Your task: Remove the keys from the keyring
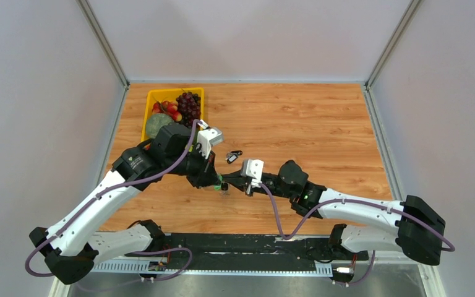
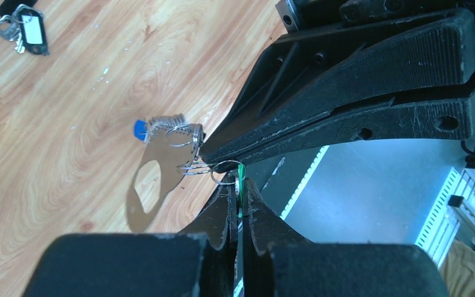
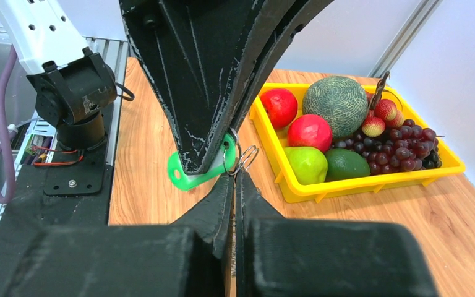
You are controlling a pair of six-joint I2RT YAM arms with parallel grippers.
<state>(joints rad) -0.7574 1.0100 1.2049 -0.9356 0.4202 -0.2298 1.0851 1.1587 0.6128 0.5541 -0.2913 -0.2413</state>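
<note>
The left arm reaches from the near-left corner in towards the middle of the light wooden table [image 1: 309, 136], forearm slanting up and to the right. The right arm stretches low from the near-right, its forearm running leftward. The two claws meet tip to tip just in front of the bases' midline.

The left gripper [image 2: 237, 189] has its fingers pressed together on a flat green plastic tag [image 3: 188, 178], which is pierced by an oval hole at its free end. The right gripper [image 3: 235, 182] is also pressed tight, pinching the thin silvery wire rings [image 3: 245, 158] that link the tag to the rest of the bundle.

The keyring [image 2: 172, 162], a pale silvery flat loop with an oval opening, hangs from those rings at the right claw's tip and tilts down towards the wood. At its upper end sit a small blue plastic tag [image 2: 139, 129] and a short toothed metal piece. From above, the keys [image 1: 224, 188] show only as a tiny dark cluster between the two claws. Whether the bundle touches the table cannot be told.

A second bunch of keys with a black tag [image 1: 233, 155] lies on the wood just beyond the claws. A yellow plastic tray [image 3: 359, 180] of fruit stands at the far left.
</note>
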